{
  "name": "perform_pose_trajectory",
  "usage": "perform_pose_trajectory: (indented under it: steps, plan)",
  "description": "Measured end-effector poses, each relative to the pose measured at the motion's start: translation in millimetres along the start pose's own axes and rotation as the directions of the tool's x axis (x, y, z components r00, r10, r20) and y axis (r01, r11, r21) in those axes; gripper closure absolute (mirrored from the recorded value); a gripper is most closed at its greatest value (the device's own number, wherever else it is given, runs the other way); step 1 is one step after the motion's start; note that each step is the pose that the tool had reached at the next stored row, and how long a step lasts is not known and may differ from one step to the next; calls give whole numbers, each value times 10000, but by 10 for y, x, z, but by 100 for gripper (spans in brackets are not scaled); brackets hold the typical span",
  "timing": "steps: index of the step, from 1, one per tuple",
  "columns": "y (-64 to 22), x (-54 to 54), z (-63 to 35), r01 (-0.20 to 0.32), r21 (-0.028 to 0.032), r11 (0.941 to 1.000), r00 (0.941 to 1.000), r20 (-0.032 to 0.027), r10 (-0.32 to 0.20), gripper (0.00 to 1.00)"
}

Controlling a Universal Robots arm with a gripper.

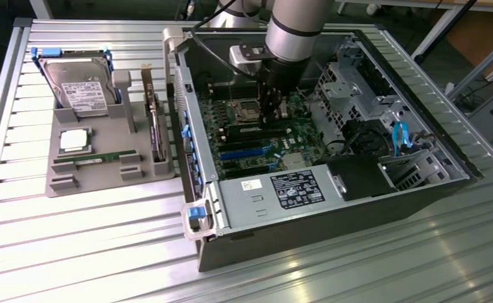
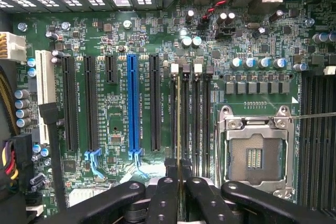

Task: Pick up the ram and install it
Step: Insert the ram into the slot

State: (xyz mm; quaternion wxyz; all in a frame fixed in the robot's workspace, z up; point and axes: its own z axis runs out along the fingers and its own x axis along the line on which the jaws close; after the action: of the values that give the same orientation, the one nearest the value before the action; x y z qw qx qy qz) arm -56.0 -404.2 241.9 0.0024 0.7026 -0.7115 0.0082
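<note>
Clearly, you had the gripper (image 2: 179, 179) nearly closed on the ram (image 2: 179, 124), which it held on edge, so that from the wrist view the stick ran as a thin line straight along one of the black memory slots (image 2: 185, 116) beside the empty processor socket (image 2: 255, 153). You held it that way, I judge, so its bottom edge could meet the slot squarely. In the exterior view the arm (image 1: 296, 28) came down almost vertically into the open computer case (image 1: 229, 218), its wrist pointing at the green board (image 1: 267, 148), with the fingers (image 1: 273, 104) low over the slots. Whether the stick had touched the slot, I could not tell. A second stick (image 1: 103, 156) lay in the grey tray (image 1: 103, 180) near the table's (image 1: 77, 252) edge, on the exterior view's left of the case.
</note>
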Motion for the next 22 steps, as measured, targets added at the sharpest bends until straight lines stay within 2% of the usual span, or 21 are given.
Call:
perform_pose_trajectory:
  steps: [22]
  plan:
    - [-8,3,60,-14,-5,10000,10000,-4,14,87]
